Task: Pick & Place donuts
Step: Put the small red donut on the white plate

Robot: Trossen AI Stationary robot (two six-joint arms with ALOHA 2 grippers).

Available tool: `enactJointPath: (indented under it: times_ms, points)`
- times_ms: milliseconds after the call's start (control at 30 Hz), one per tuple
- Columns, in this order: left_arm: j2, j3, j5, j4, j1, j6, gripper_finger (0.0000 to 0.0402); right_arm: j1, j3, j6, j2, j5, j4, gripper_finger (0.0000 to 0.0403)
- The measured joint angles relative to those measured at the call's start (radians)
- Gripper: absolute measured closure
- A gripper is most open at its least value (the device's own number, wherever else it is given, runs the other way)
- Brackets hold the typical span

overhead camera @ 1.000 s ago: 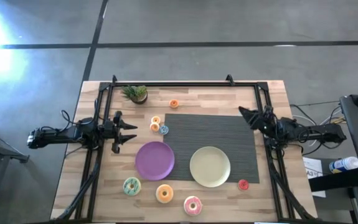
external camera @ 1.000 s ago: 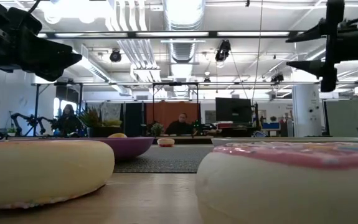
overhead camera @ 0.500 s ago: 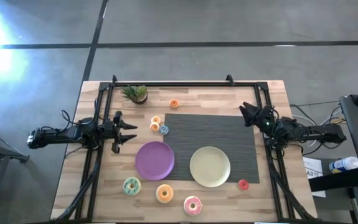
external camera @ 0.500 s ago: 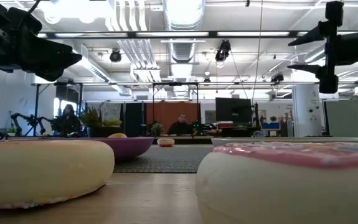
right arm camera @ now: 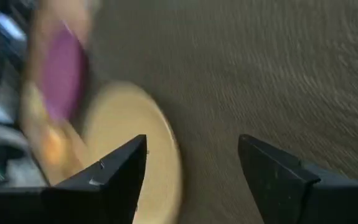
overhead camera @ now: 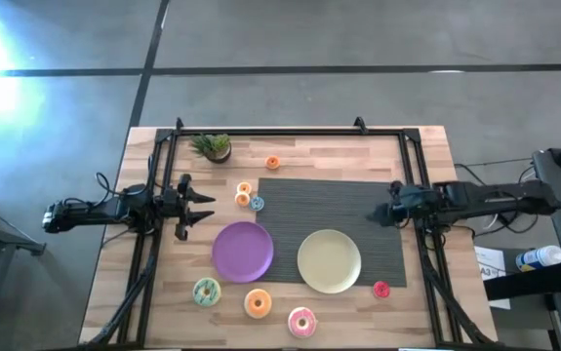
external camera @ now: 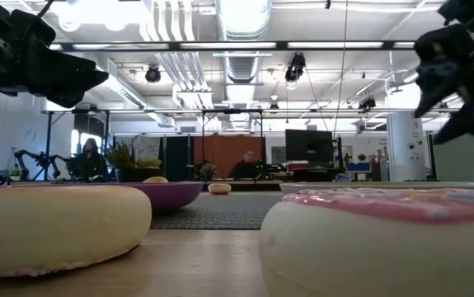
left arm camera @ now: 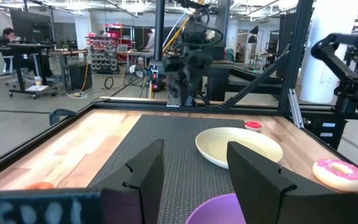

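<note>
While eight donuts (overhead camera: 258,303) lie untouched, left gripper (overhead camera: 205,211) and right gripper (overhead camera: 379,215) hover with fingers spread, near opposite side edges.

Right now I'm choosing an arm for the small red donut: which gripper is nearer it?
Right. The right gripper hovers over the mat's right edge, just behind the red donut; the left gripper sits across the table, beyond both plates.

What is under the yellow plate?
The yellow plate sits on a dark ribbed mat that lies on the wooden table. Whatever is directly beneath the plate stays hidden.
</note>
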Motion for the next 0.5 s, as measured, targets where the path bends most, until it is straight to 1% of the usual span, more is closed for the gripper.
enactJointPath:
  times_ms: [100,167,200,267,333,433,500]
  points:
    - [0.0,0.0,0.0,0.0,0.0,0.0,0.0252,0.005,0.093,-0.126,0.107,-0.157,-0.143,0.0159]
    - [0.0,0.0,0.0,0.0,0.0,0.0,0.0252,0.035,0.131,-0.224,0.187,-0.26,-0.197,0.0159]
    - [0.0,0.0,0.0,0.0,0.0,0.0,0.0252,0.058,0.145,-0.269,0.224,-0.292,-0.223,0.0159]
    - [0.0,0.0,0.0,0.0,0.0,0.0,0.0252,0.125,0.17,-0.357,0.292,-0.318,-0.243,0.0159]
    - [0.0,0.0,0.0,0.0,0.0,0.0,0.0252,0.205,0.201,-0.436,0.359,-0.319,-0.232,0.0159]
    - [0.0,0.0,0.0,0.0,0.0,0.0,0.0252,0.33,0.231,-0.532,0.46,-0.281,-0.235,0.0159]
    - [0.0,0.0,0.0,0.0,0.0,0.0,0.0252,0.39,0.242,-0.552,0.522,-0.274,-0.234,0.0159]
